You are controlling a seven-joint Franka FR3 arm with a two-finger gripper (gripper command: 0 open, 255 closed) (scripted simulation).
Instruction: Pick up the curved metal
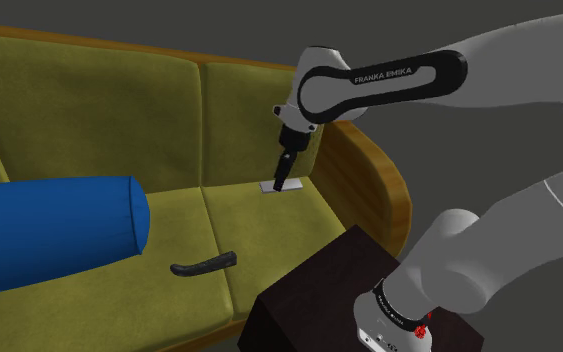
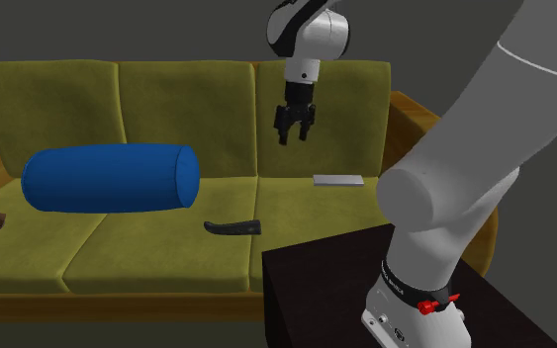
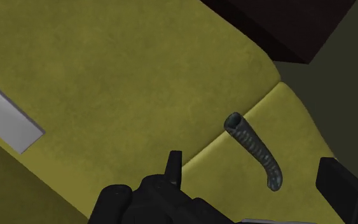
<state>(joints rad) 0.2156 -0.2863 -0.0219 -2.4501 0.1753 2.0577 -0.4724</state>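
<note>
Two black fingers of the claw stand apart with nothing between them, and I read them as spread wide in the wrist view too. The claw hangs from the white arm in the air over the olive sofa, pointing down, in front of the backrest and above the seat cushion at the second exterior view's right.

What I take for the curved metal is a dark, ridged, tube-like piece with a gentle bend. It lies flat on the sofa seat, on the middle cushion near its front edge, with one end up against the seam to the cushion under the claw. From the second exterior view it sits lower than the claw and off to that view's left, well apart from the fingers. In the wrist view I see it ahead of the claw, nearer the finger on the side of the dark stand.

On the cushion below the claw rests a thin, flat, pale grey plate, close to the backrest and near the wooden armrest.

A big blue bolster lies along the seat at the second exterior view's left, apart from the curved metal.
</note>
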